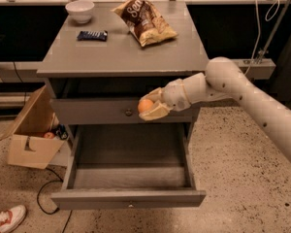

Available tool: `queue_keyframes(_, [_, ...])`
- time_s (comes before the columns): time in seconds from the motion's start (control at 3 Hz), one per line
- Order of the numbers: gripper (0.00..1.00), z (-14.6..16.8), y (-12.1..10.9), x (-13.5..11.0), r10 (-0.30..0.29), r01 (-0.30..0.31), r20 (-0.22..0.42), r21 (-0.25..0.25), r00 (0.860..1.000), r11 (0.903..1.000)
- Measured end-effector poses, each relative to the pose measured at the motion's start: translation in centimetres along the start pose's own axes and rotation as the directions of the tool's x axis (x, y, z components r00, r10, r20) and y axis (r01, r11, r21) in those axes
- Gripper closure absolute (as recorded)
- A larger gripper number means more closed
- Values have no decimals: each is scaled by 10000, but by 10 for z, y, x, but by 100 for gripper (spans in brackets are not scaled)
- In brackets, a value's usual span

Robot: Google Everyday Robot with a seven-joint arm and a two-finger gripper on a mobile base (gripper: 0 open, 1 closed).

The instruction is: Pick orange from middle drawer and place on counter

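The orange (145,105) is held in my gripper (151,106), which is shut on it in front of the closed upper drawer front (97,111), above the open middle drawer (128,171). The drawer is pulled out and its tray looks bare. The counter (121,52) lies above and behind the gripper. My white arm (252,98) reaches in from the right.
On the counter stand a white bowl (80,9), a dark snack bar (92,35) and a chip bag (144,21). A cardboard box (31,130) sits on the floor left of the cabinet, a shoe (5,218) at bottom left. A cable (51,198) runs on the floor.
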State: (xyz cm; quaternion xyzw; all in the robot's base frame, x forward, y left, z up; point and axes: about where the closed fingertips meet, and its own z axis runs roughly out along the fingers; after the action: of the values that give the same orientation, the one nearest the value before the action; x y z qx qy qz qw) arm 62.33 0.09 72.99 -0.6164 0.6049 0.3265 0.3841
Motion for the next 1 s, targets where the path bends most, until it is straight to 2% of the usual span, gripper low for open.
queue_keyframes(0.33, [100, -53, -15, -66, -344, 372, -876, 306, 9956, 9988])
queue_keyframes(0.67, [100, -53, -15, -65, -342, 369, -875, 303, 9956, 9989])
queue_keyframes(1.0, [100, -59, -33, -79, -122, 199, -1030, 739, 9946, 9971])
